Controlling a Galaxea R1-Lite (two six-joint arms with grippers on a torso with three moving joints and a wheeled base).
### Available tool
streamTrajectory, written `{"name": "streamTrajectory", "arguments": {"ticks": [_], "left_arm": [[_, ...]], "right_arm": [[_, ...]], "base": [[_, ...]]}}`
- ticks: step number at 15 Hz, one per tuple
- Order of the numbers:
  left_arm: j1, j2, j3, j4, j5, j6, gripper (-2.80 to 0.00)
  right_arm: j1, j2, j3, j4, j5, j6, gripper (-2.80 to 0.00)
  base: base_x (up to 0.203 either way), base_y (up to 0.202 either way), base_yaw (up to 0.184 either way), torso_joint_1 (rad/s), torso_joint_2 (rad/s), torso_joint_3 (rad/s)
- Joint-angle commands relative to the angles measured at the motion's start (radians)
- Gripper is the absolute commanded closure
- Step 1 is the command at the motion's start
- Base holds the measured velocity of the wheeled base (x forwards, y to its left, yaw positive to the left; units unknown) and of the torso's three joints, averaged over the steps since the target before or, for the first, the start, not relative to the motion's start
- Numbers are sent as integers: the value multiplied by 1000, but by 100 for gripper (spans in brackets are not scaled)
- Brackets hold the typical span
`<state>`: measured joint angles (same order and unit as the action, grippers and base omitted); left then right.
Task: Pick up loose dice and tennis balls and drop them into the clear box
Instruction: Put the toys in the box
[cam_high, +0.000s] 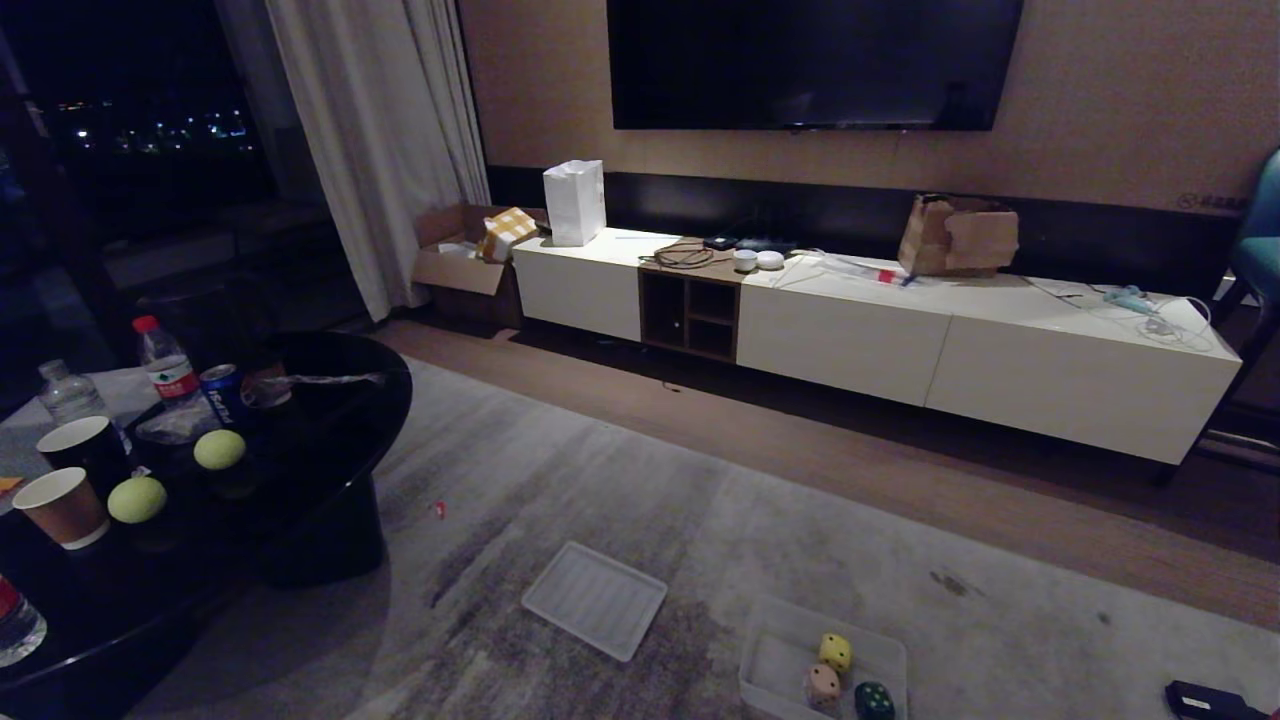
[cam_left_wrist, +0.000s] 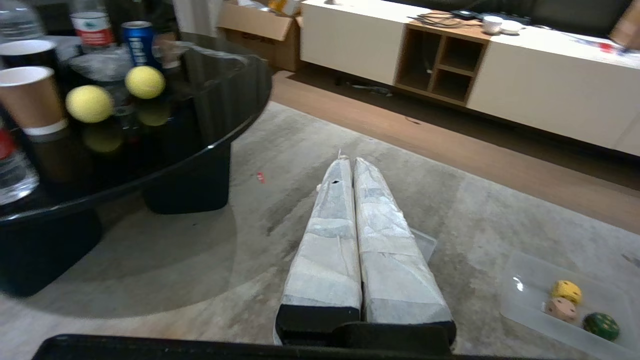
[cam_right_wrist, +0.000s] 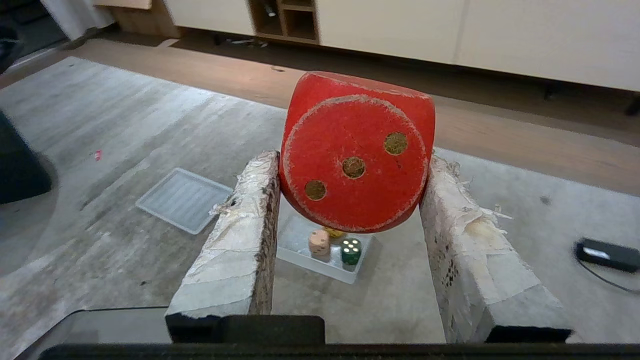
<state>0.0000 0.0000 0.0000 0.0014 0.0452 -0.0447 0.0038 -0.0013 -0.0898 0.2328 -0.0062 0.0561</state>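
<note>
In the right wrist view my right gripper (cam_right_wrist: 351, 157) is shut on a red die (cam_right_wrist: 356, 160), held high over the rug. Far below it sits the clear box (cam_right_wrist: 300, 260) with the tan die (cam_right_wrist: 319, 242), dark green die (cam_right_wrist: 351, 251) and yellow die (cam_right_wrist: 334, 232) inside. The head view shows that box (cam_high: 785, 635) at the rug's near edge. Two tennis balls (cam_high: 219, 449) (cam_high: 137, 499) rest on the black table. My left gripper (cam_left_wrist: 351, 162) is shut on nothing, above the rug. Neither arm shows in the head view.
A flat ribbed translucent panel (cam_high: 595, 599) lies on the rug left of the box. The round black table (cam_high: 340, 400) also carries paper cups (cam_high: 65, 505), bottles and a can. A long white cabinet (cam_high: 1000, 350) lines the wall. A black device (cam_high: 1205, 700) lies at the right.
</note>
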Motion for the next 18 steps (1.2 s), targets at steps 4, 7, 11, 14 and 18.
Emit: {"name": "streamTrajectory", "arguments": {"ticks": [4, 7, 11, 14, 18], "left_arm": [[0, 2, 2, 0, 1, -1, 0], [0, 2, 2, 0, 1, -1, 0], [0, 2, 2, 0, 1, -6, 0], [0, 2, 2, -1, 1, -6, 0], [0, 2, 2, -1, 1, -6, 0]], "right_arm": [[1, 1, 0, 1, 0, 0, 0], [1, 2, -1, 1, 0, -1, 0], [1, 1, 1, 1, 0, -1, 0], [1, 2, 0, 1, 0, -1, 0], [1, 1, 1, 1, 0, -1, 0]], "base": [[0, 0, 0, 0, 0, 0], [0, 0, 0, -1, 4, -90], [0, 0, 0, 1, 0, -193], [0, 0, 0, 1, 4, -193], [0, 0, 0, 4, 4, -203]]}}
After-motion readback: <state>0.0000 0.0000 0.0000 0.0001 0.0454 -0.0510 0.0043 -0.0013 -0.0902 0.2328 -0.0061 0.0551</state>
